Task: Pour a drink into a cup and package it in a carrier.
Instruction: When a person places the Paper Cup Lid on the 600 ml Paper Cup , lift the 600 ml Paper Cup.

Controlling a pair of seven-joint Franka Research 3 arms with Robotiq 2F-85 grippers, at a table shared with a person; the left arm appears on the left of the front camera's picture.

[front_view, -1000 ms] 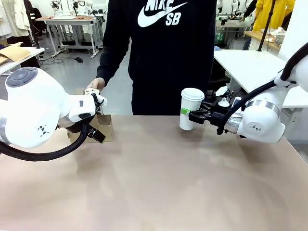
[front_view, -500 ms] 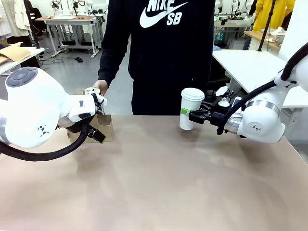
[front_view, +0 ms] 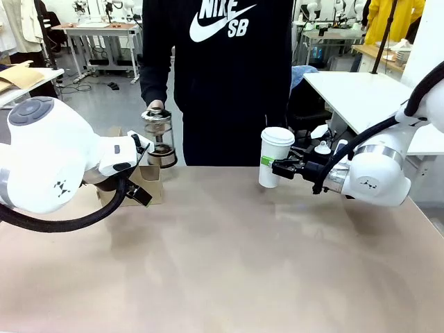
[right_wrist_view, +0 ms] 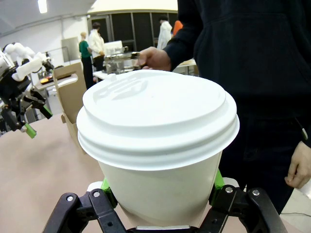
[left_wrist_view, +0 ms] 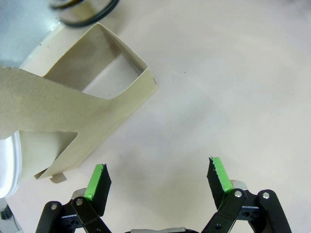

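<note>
Cup: white paper wall, matt. Lid: white plastic, smooth, slight sheen. Carrier: brown cardboard, matt, rough cut edges. Pitcher: clear glass, glossy. Table: smooth, pale, soft glare. Arm shell: glossy white plastic. Left gripper: black matt fingers, green rubbery pads. Sweatshirt: black cloth.

The bench lies bare from centre to 6 o'clock: wide passage there. At 10 o'clock the carrier blocks the way, the left gripper just beside it, jaws spread. At 11 o'clock a person's hand holds the pitcher. At 1 o'clock the right gripper clamps the cup. Between pitcher and cup a gap is free.
</note>
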